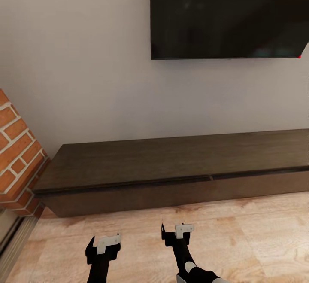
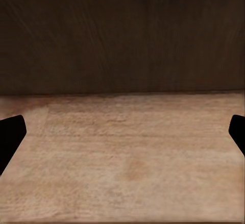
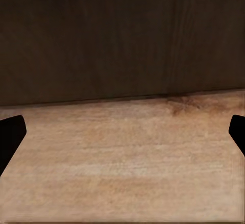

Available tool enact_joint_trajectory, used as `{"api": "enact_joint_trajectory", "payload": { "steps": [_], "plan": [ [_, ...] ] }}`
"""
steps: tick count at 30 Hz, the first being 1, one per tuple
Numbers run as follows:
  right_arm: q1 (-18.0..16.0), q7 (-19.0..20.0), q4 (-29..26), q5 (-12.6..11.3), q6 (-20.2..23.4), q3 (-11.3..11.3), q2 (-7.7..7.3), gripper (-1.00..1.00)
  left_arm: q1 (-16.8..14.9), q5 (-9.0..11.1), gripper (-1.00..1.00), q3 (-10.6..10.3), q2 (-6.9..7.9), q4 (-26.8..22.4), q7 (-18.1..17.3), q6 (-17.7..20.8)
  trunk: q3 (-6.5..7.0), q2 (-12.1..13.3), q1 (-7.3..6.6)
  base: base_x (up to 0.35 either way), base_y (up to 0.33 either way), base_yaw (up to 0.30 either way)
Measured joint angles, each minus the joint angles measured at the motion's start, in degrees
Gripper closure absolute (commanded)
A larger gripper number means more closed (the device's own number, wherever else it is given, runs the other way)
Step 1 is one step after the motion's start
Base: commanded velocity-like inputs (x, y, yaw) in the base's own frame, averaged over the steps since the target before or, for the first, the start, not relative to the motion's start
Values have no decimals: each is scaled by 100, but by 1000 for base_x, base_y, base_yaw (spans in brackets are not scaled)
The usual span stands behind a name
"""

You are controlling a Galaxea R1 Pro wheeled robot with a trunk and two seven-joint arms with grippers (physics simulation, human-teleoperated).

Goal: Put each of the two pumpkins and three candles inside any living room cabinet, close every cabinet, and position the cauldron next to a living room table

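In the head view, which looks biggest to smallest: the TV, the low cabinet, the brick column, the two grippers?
1. Cabinet, widest
2. TV, cut off by the frame
3. Brick column, also cut off
4. Left gripper and right gripper: look alike, no ranking; open, empty.

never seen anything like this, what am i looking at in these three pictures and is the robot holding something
These are simulator renders from a wheeled robot with two arms. The big picture comes from a camera on its head, looking forward and down. At the bottom you see its two black arms, ending in the left gripper and the right gripper. Ahead stands a long low dark-brown cabinet against a pale wall, with a black TV mounted above and a brick column to the left. The cabinet's top is bare and its fronts look shut.

The other two pictures come from cameras near each gripper, looking along its fingers. The black shapes at the edges are the fingertips; between them you see wood floor and the cabinet's dark front. Both grippers are open and hold nothing.
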Motion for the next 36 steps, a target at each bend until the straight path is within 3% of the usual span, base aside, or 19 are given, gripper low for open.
{"api": "enact_joint_trajectory", "payload": {
  "steps": [8,28,36],
  "plan": [
    [0,0,1,0,0,0,0,-100,-1,0,-100,-1,-5,-7,-2,0,0,0,-1,-7,0,0],
    [0,-18,-12,-1,4,0,-7,-100,-4,33,-100,3,-14,9,-8,36,358,801,-439,0,0,0],
    [0,-16,-55,24,317,-8,-9,-100,-4,42,-100,8,-18,15,-8,44,502,1121,-615,0,0,0]
  ]
}}
